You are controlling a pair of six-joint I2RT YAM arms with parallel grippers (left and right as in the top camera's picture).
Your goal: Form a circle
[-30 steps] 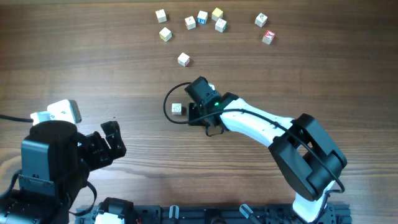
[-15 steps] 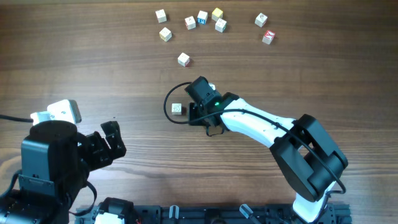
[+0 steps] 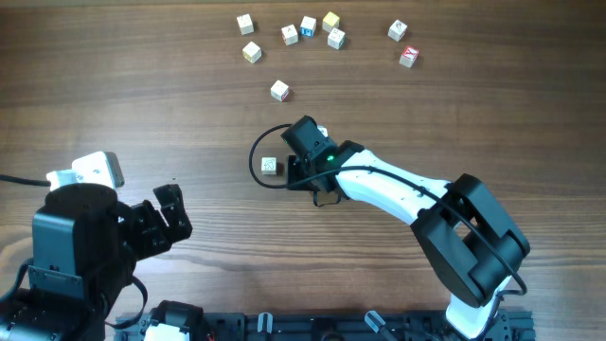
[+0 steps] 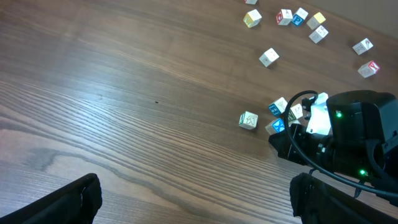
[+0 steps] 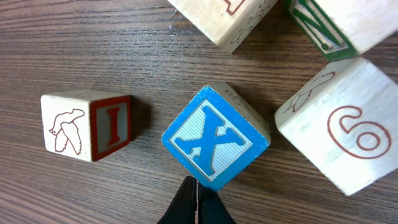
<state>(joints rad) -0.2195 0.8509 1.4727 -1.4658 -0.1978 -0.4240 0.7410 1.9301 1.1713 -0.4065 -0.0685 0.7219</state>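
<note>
In the right wrist view a cube with a blue X face (image 5: 214,137) lies on the wood. Close round it lie a cube marked 6 (image 5: 348,130), a green-lettered cube (image 5: 323,28) and a pale cube (image 5: 224,15); together they make the circle. A cube with a red I (image 5: 87,124) lies apart to the left. My right gripper (image 5: 197,194) is shut and empty, its tips touching the blue cube's near corner. From overhead the right gripper (image 3: 295,175) covers most of the circle; the I cube (image 3: 270,166) shows beside it. My left gripper (image 4: 199,205) hangs open over bare wood.
Several loose letter cubes lie scattered along the back, from one at the left (image 3: 245,24) to a red-faced one at the right (image 3: 408,56), with one nearer (image 3: 279,90). A black cable (image 3: 258,152) loops beside the right wrist.
</note>
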